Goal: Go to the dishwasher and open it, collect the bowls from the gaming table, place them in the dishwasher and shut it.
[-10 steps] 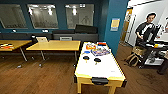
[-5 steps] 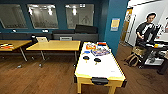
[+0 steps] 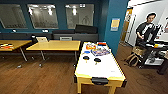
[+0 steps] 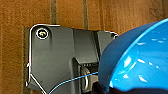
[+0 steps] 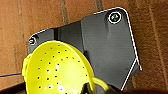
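Left gripper apparently holds blue bowl (image 4: 140, 60), right the yellow-green bowl (image 5: 57, 70); grips unclear

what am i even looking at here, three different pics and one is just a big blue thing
These come from one wheeled robot with two arms, each ending in a gripper. The wide picture is from a camera high on the robot: it looks at a long white-topped table carrying two flat black paddles and some colourful boxes, with a person off to the right. The other two are from cameras on the wrists, looking down at the wooden floor. The left wrist picture shows a blue bowl up close; the right one shows a yellow-green bowl with small holes. Each seems carried by its arm, though the fingers are hard to make out.
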